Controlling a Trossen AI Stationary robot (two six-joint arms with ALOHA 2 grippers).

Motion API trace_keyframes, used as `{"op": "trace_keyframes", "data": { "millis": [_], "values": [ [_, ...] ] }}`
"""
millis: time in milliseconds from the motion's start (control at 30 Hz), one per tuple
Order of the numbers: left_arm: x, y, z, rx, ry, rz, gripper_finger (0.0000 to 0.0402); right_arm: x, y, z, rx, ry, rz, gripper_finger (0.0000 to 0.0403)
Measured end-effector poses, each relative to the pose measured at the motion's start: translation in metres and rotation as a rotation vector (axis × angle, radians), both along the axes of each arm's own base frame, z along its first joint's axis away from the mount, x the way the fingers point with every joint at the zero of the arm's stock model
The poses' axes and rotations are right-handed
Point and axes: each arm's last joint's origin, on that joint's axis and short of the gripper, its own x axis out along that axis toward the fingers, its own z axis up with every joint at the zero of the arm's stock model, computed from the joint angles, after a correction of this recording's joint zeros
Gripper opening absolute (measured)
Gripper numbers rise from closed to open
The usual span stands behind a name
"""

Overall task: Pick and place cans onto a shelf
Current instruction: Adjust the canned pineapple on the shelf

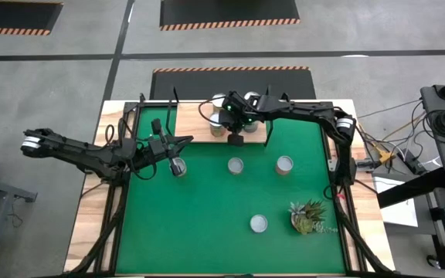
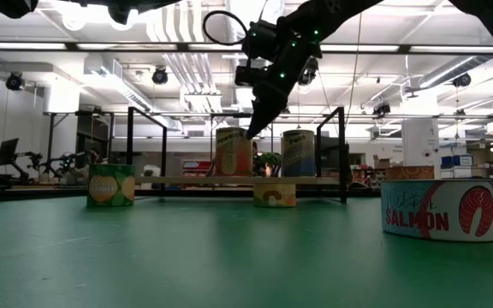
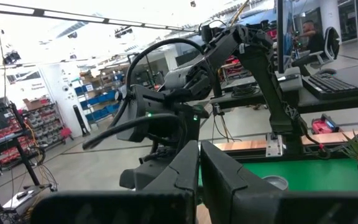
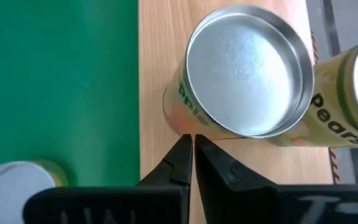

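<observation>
Right gripper (image 4: 193, 163) hangs above the shelf (image 4: 160, 81), fingers pressed together and holding nothing, tips just beside a tall tin (image 4: 244, 71) standing upright on the board. A second can labelled Pears (image 4: 347, 99) stands next to it. Left gripper (image 1: 174, 153) sits over the green mat (image 1: 207, 216) near a can (image 1: 178, 167), its fingers nearly closed and empty. Three more cans (image 1: 235, 165) stand loose on the mat; a salmon tin (image 2: 439, 210) shows nearest in the low view.
</observation>
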Motion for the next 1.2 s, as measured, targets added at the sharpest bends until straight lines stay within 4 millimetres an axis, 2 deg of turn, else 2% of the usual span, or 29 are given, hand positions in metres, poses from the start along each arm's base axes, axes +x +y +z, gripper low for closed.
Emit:
{"op": "trace_keyframes", "data": {
  "millis": [233,433,767,1200],
  "values": [
    [0.0,0.0,0.0,0.0,0.0,0.0,0.0,-0.005,0.004,0.014,-0.007,-0.031,-0.002,0.0009],
    [0.0,0.0,0.0,0.0,0.0,0.0,0.0,0.004,0.005,0.029,-0.057,-0.185,0.003,0.0009],
    [0.0,0.0,0.0,0.0,0.0,0.0,0.0,0.018,-0.005,0.011,-0.096,-0.204,0.019,0.0009],
    [0.0,0.0,0.0,0.0,0.0,0.0,0.0,0.009,-0.018,0.003,-0.086,-0.125,-0.03,0.0009]
  ]
}}
